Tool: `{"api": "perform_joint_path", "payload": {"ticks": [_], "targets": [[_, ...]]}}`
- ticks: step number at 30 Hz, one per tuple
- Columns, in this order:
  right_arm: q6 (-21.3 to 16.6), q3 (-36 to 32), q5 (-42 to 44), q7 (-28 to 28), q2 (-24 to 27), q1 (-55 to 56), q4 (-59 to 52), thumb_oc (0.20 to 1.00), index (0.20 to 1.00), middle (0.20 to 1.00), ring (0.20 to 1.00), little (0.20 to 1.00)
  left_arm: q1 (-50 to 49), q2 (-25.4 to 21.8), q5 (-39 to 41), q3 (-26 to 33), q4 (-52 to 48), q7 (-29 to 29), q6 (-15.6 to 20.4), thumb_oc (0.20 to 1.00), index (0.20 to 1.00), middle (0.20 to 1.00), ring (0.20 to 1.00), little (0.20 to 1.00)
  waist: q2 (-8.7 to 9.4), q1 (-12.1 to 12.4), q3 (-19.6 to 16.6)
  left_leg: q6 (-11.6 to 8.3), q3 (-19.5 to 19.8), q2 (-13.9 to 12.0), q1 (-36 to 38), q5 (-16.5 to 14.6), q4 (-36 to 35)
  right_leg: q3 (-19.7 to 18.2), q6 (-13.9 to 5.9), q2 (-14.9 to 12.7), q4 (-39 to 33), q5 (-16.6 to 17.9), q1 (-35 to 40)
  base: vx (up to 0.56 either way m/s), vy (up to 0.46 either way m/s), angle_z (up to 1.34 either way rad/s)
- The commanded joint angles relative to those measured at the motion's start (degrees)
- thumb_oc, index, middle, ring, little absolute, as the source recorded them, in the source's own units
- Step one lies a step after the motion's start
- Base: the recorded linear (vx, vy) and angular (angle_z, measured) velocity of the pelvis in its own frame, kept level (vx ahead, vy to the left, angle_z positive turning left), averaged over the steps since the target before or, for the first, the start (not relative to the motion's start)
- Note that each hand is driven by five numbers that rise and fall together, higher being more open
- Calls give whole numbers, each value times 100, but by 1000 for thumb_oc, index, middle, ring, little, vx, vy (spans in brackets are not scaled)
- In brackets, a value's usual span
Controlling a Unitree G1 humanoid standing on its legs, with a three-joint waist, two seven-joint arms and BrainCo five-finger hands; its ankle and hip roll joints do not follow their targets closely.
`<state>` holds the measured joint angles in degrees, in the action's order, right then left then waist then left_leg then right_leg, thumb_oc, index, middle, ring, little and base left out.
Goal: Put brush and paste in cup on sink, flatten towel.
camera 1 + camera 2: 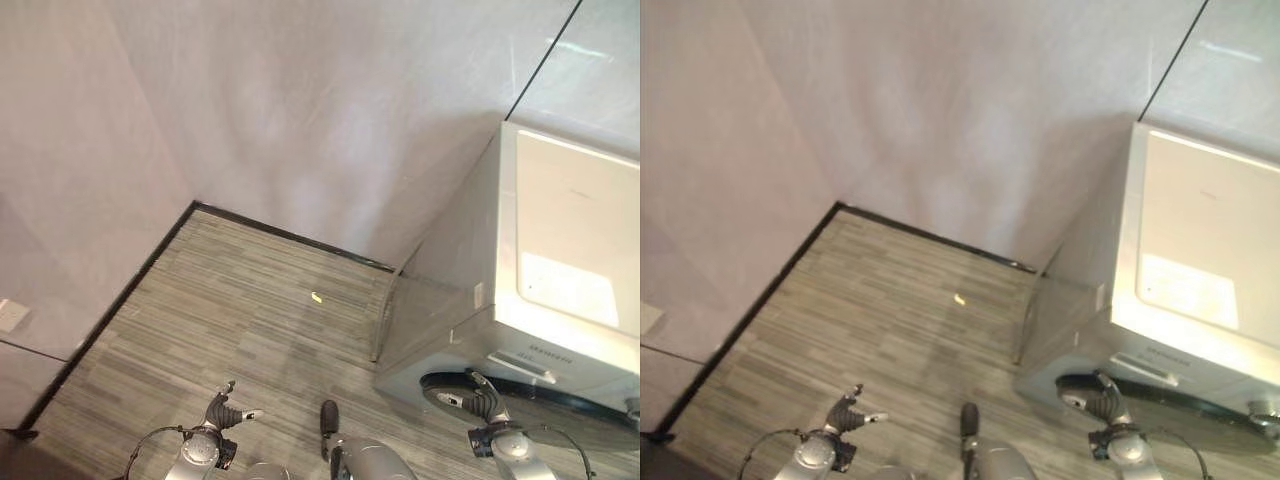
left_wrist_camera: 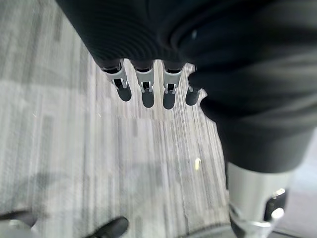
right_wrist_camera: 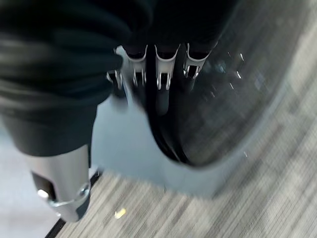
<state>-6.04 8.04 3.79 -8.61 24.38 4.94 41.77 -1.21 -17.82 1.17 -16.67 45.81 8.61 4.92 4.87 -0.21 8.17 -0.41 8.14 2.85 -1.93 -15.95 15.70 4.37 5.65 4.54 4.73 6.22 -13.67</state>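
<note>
Your head camera looks down into a room corner: pale wall panels meet a grey striped floor along a dark skirting strip. At the right stands a white front-loading washing machine, its dark round door facing the floor area and its flat top catching a bright patch of light. A small yellow scrap lies on the floor, well apart from the machine and from both hands. A white wall socket sits low on the left wall. Your left hand hangs low at the left, over bare floor; its wrist view shows the fingers straight and relaxed in a row, holding nothing, with the yellow scrap on the floor past them. Your right hand hangs low at the right, just in front of the washing machine's door; its wrist view shows the fingers loosely extended toward the dark glass, with nothing held, and you cannot tell whether they touch it. The brush, the paste, the cup, the sink and the towel are not among the things these views take in, so neither hand has any of them.
</note>
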Motion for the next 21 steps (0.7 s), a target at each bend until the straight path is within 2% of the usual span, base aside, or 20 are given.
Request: {"api": "perform_joint_path", "payload": {"ticks": [1, 9, 16, 21], "targets": [[-225, -63, 153, -62, 137, -57, -260, 1000, 1000, 1000, 1000, 1000, 141, -201, -53, 79, -174, 94, 161, 1000, 1000, 1000, 1000, 1000, -18, -71, 86, -6, 103, 84, 277, 925, -557, 169, -1229, -663, 354, -297, 74, 104, -69, 12], [-207, 87, 85, 21, 51, -40, -313, 1000, 1000, 1000, 1000, 1000, 67, -252, -57, 70, -188, 93, 146, 1000, 1000, 1000, 1000, 1000, 9, -23, 53, -15, 289, -10, 326, 1047, -949, 334, -1215, -716, 341, -356, 78, 35, -14, 14], [-265, 302, 261, 260, -38, -31, -283, 1000, 1000, 1000, 1000, 1000, 2, -217, -33, 83, -183, 101, 197, 1000, 1000, 1000, 1000, 1000, -52, 46, 23, -35, 335, 6, 322, 1146, -1086, 405, -1221, -786, 70, -299, 223, 13, -3, 11], [-247, 521, 182, 377, -59, -81, -93, 1000, 1000, 1000, 1000, 1000, -60, -154, 217, 154, -139, 39, 225, 1000, 1000, 1000, 1000, 1000, -90, 108, 43, -97, 437, -11, 351, 1232, -1048, 491, -1153, -801, 92, -384, 337, 20, -52, 11]]}}
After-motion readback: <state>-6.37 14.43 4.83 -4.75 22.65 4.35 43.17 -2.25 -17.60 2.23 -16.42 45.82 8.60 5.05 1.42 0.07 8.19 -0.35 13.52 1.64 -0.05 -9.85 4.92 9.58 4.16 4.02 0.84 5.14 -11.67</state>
